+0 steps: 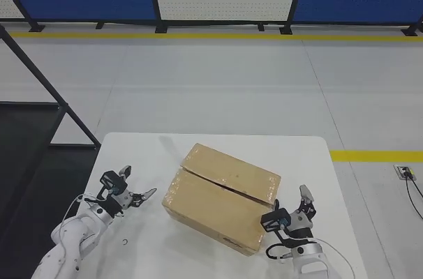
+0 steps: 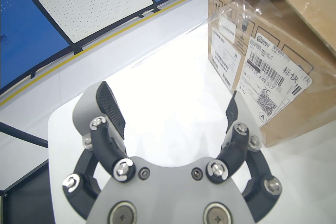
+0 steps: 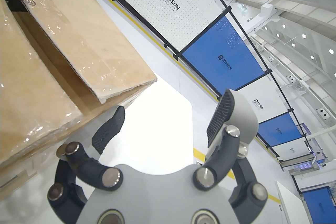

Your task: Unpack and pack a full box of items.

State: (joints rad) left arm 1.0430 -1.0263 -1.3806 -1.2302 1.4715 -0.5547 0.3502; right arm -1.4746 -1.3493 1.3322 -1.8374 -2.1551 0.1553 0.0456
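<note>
Top view showed the taped brown cardboard box lying slantwise in the middle of the white table, its flaps down. The left gripper hovered low near the box's left end, fingers spread wide and empty. The right gripper sat by the box's right near corner, tilted upward, likewise spread wide and empty.

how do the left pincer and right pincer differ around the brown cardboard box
The left pincer stands clear of the brown cardboard box, bare white table between; the right pincer sits tight by the box's opposite end, one finger at its corner. The left pincer points nearly level, the right pincer tilts upward. Both are open and empty.
</note>
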